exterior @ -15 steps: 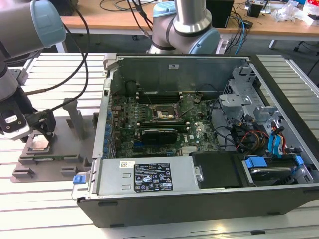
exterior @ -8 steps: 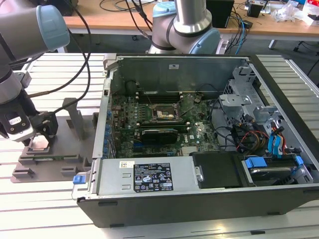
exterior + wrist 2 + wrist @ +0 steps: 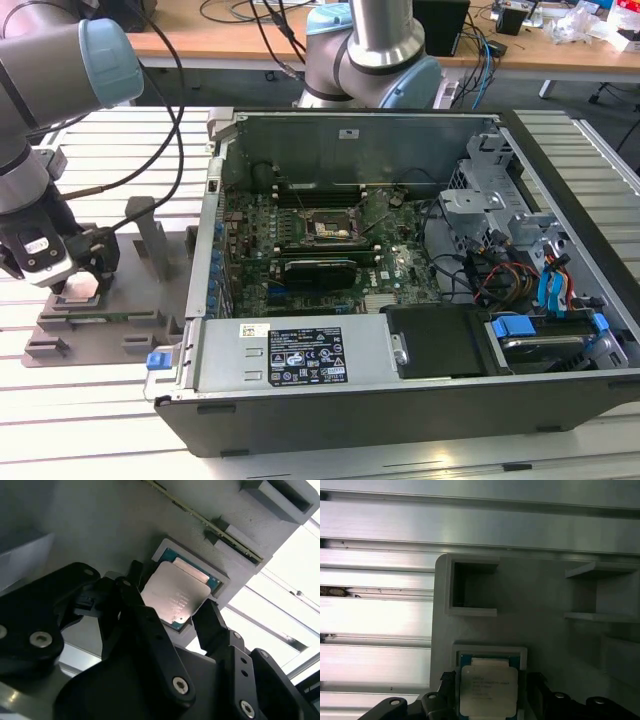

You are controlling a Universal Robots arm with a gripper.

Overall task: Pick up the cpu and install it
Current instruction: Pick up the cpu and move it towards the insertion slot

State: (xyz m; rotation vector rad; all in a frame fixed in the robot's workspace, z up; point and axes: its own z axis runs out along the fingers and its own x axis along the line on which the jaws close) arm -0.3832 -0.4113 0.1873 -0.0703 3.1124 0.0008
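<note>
The cpu (image 3: 175, 597) is a flat silver square with a thin green rim. It lies in a shallow pocket of the grey plastic holder block (image 3: 110, 320), which stands outside the case on the exterior view's left. In the first wrist view the cpu (image 3: 487, 690) shows its metal top. My gripper (image 3: 75, 280) is lowered onto the holder and straddles the cpu (image 3: 80, 291), with its black body close above the chip. The motherboard's dark, metal-framed socket (image 3: 329, 229) sits inside the open computer case (image 3: 300, 355).
The holder has upright posts (image 3: 150, 235) and empty pockets (image 3: 472, 587) near the gripper. Cables (image 3: 150, 170) run from the arm across the slatted metal table (image 3: 90, 430). A second arm's base (image 3: 375, 50) stands behind the case. Drive cages and wiring fill the case's right side.
</note>
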